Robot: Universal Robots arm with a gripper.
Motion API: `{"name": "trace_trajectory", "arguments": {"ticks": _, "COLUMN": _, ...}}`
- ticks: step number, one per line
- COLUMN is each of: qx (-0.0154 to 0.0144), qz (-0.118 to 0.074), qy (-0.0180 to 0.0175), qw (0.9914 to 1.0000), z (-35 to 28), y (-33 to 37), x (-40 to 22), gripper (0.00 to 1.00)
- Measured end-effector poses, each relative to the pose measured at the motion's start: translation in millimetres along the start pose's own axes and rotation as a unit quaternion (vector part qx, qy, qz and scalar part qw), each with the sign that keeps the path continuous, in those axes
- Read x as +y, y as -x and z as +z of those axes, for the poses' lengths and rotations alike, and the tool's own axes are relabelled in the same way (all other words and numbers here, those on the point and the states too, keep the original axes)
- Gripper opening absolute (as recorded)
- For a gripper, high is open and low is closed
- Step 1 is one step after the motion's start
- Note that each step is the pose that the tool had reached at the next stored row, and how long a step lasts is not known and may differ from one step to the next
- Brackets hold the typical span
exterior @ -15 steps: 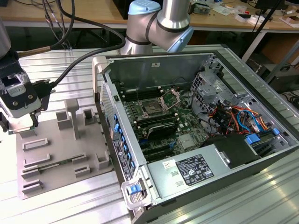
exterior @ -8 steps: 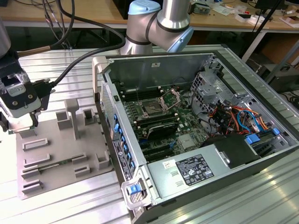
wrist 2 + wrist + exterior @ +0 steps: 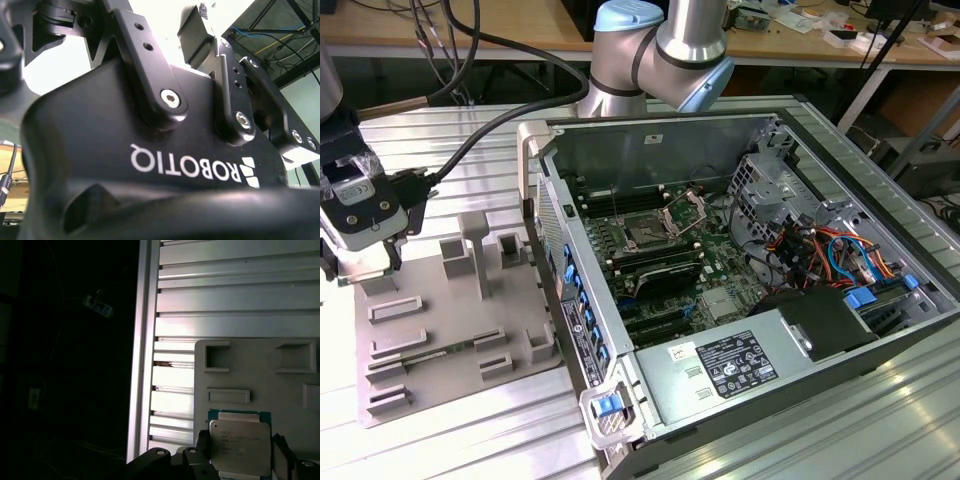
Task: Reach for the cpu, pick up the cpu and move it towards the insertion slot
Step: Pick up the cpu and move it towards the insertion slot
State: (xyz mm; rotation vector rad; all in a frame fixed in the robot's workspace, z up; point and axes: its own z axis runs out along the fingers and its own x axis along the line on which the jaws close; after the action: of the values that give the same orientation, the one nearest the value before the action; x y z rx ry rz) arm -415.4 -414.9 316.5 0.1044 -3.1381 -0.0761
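robotics lab, open computer case (image 3: 650, 150), cluttered workbenches (image 3: 530, 25)

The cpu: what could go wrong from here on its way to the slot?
The cpu is held between the gripper's fingers; an uneven lift might tilt or drop it. The case wall stands between it and the insertion slot; a low carry could strike it.

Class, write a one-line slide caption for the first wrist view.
Pincer at the cpu over the grey tray on the ribbed metal table.
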Motion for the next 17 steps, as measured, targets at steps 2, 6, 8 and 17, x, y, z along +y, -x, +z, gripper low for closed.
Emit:
{"name": "trace_trajectory", "arguments": {"ticks": 2, "qx": -0.0001, "qz": 0.0, "qy": 0.0007, "qw": 1.0, "z": 0.0, "y": 0.0, "x": 0.0, "gripper": 0.55}}
{"name": "trace_trajectory", "arguments": {"ticks": 6, "qx": -0.0001, "qz": 0.0, "qy": 0.0008, "qw": 1.0, "z": 0.0, "y": 0.0, "x": -0.2, "gripper": 0.55}}
{"name": "trace_trajectory", "arguments": {"ticks": 8, "qx": -0.0001, "qz": 0.0, "qy": 0.0007, "qw": 1.0, "z": 0.0, "y": 0.0, "x": -0.4, "gripper": 0.55}}
{"name": "trace_trajectory", "arguments": {"ticks": 17, "qx": -0.0001, "qz": 0.0, "qy": 0.0007, "qw": 1.0, "z": -0.9, "y": 0.0, "x": -0.3, "gripper": 0.55}}
